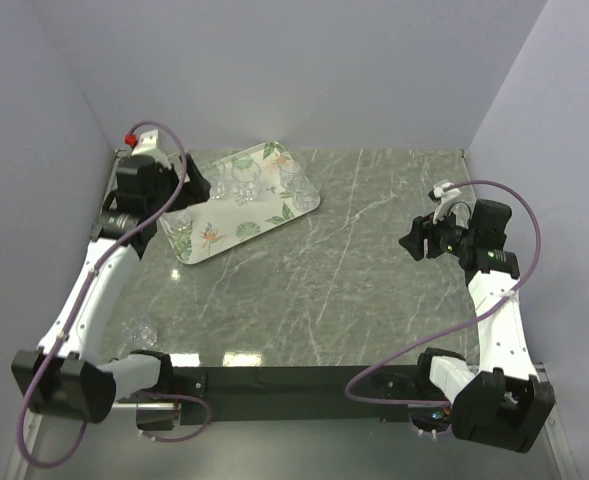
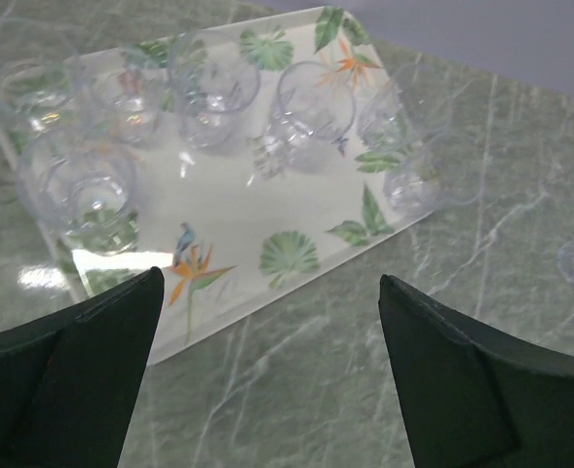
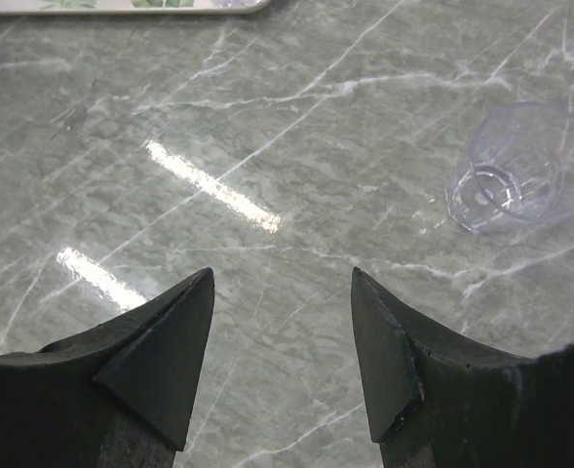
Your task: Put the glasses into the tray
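One leaf-printed tray [image 2: 238, 210] in the far-left corner of the tabletop [image 1: 374, 280] carries what look like seven clear glasses [image 2: 209, 83], the two by its right edge too faint to count surely; one glass [image 3: 520, 166] on bare tabletop right of the tray, at least one more glass [image 1: 139, 332] near the near-left edge; two robot arms, left arm [image 1: 94, 285], right arm [image 1: 499, 320]

The middle and right of the table [image 1: 374, 280] are found bare but for one loose glass, and passage there is otherwise unobstructed. The tray [image 2: 257, 210] is crowded along its far side and both ends by glasses [image 2: 82, 190] set close together. Only the near middle of its printed surface is left free for entry. A loose glass [image 3: 520, 166] is noted on the stone ahead and right of the right gripper [image 3: 282, 278]. A second glass [image 1: 139, 333] is noted beside the left arm [image 1: 104, 270]. Three sides are closed off by walls [image 1: 304, 70].
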`<state>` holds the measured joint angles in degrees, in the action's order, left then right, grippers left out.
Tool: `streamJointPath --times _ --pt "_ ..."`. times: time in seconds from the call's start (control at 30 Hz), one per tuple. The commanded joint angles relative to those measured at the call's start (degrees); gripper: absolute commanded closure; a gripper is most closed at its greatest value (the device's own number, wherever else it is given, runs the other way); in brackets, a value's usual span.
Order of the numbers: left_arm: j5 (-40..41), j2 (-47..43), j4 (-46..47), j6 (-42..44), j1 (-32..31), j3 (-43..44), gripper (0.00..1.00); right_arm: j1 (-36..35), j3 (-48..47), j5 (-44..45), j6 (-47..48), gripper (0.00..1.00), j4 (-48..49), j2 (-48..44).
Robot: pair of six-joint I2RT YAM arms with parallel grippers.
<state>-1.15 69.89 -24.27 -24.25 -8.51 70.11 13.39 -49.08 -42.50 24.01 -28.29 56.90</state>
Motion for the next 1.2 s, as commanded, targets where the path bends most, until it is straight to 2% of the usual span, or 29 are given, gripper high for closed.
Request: streamJointPath --times 0.0,0.23,0.47,0.87,1.17 --pt "4.83 -6.59 3.35 2.80 0.07 -6.97 0.02 0.50 -1.80 0.22 1.74 0.35 0.09 2.42" --pt "6.60 -14.86 5.90 5.70 -0.01 -17.63 0.02 0.41 -9.18 5.40 2.63 0.35 -3.96 10.23" --pt "3.17 -16.63 5.90 5.35 -0.01 -18.25 0.01 0.41 -13.76 12.17 -3.61 0.35 0.15 15.07" --pt "2.73 -16.71 5.90 5.35 -0.01 -18.34 0.01 0.41 -21.76 24.91 -12.22 0.35 4.12 23.95" --pt "2.64 -16.19 5.90 5.44 -0.01 -18.25 0.01 0.41 -29.75 34.76 -17.32 0.36 1.75 31.59"
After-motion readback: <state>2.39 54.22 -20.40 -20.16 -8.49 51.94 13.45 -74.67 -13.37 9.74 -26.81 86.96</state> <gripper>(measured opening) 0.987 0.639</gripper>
